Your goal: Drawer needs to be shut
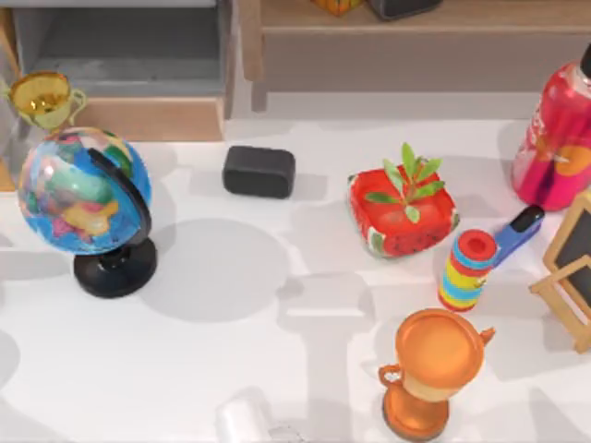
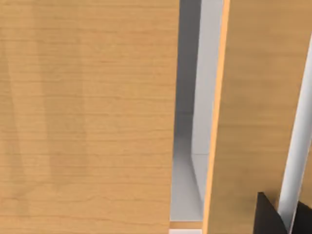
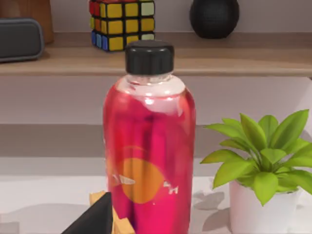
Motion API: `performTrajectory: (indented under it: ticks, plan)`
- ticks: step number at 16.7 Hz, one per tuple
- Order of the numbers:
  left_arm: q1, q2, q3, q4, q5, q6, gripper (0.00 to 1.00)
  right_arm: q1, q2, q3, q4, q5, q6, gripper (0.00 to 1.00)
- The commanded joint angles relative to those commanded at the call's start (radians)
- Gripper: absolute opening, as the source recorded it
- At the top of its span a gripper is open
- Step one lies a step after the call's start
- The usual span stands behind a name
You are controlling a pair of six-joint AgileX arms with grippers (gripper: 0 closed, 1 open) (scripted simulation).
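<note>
Top view gives you the drawer (image 1: pixel 138 115) at the far left of the surface (image 1: pixel 277 369), pulled out, its grey inside showing behind the tan front panel. Just in front of it stand a gold trophy (image 1: pixel 42 99) and a globe (image 1: pixel 85 194). Moving right you pass a black box (image 1: pixel 259 172), a red planter (image 1: pixel 403 212), a striped cylinder (image 1: pixel 467 269), an orange trophy (image 1: pixel 429 369) and a pink bottle (image 1: pixel 559 138). Your left wrist view faces tan wood panels close up; from either wrist view you cannot tell how the left or right pincer stands.
</note>
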Motion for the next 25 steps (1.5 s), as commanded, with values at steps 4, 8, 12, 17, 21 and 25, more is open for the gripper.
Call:
performTrajectory:
  ticks: [4,8,12,17,21,25]
  plan:
    - [-0.045,0.055,0.120,-0.064,-0.040,-0.003,0.00,0.000,0.000,0.000,0.000,0.000,0.000,1.00]
    - [-0.083,0.100,0.227,-0.124,-0.081,-0.005,0.00,0.000,0.000,0.000,0.000,0.000,0.000,1.00]
    - [-0.081,0.100,0.225,-0.126,-0.080,-0.005,0.00,0.000,0.000,0.000,0.000,0.000,0.000,1.00]
    - [-0.110,0.159,0.344,-0.186,-0.105,-0.005,0.00,0.000,0.000,0.000,0.000,0.000,0.000,1.00]
    - [-0.144,0.223,0.493,-0.265,-0.141,-0.008,0.00,0.000,0.000,0.000,0.000,0.000,0.000,1.00]
    - [-0.149,0.230,0.507,-0.276,-0.146,-0.009,0.00,0.000,0.000,0.000,0.000,0.000,0.000,1.00]
